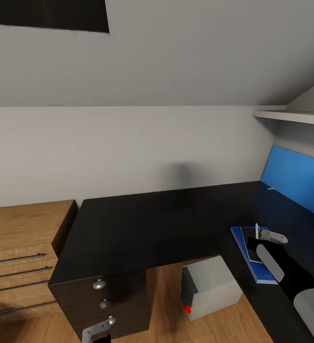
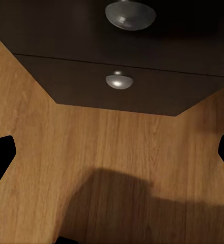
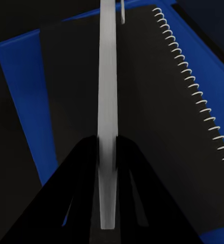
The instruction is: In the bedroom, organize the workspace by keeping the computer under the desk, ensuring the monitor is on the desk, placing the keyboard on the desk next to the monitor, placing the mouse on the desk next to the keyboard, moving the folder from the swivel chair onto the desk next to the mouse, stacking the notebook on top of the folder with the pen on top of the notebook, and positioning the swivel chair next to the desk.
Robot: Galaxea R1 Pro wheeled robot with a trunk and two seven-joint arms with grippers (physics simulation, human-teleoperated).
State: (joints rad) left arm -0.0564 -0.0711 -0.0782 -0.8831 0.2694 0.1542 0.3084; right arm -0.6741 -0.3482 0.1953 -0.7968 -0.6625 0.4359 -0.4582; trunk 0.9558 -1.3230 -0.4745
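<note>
Your right end effector (image 3: 107,152) is clamped on the pen (image 3: 107,101), gripping it near one end so the whitish shaft runs out ahead of the fingers, directly above the notebook (image 3: 137,117). That black notebook already lies on the blue folder (image 3: 23,96), and the pair sits on the counter (image 1: 138,224) at about 4 o'clock in the head view, short of the blue back panel (image 1: 297,178). To finish well, lower until the pen's length lies nearly flat over the middle of the cover, away from the spiral binding (image 3: 193,86) (a round pen set against the coils or near an edge will likely roll off), and only then part the fingers and lift straight away. From the head view the right arm (image 1: 290,276) reaches in from 5 o'clock across the counter, wrist over the folder (image 1: 252,257) with the pen (image 1: 257,232) standing up from it, so you may need to tip the wrist down. Your left end effector (image 2: 112,152) hangs low, fingers spread wide and holding nothing, facing the wood floor (image 2: 91,152) before the dark drawer unit (image 1: 109,295). The computer (image 1: 211,286) stands on the floor under the counter at 5 o'clock.
</note>
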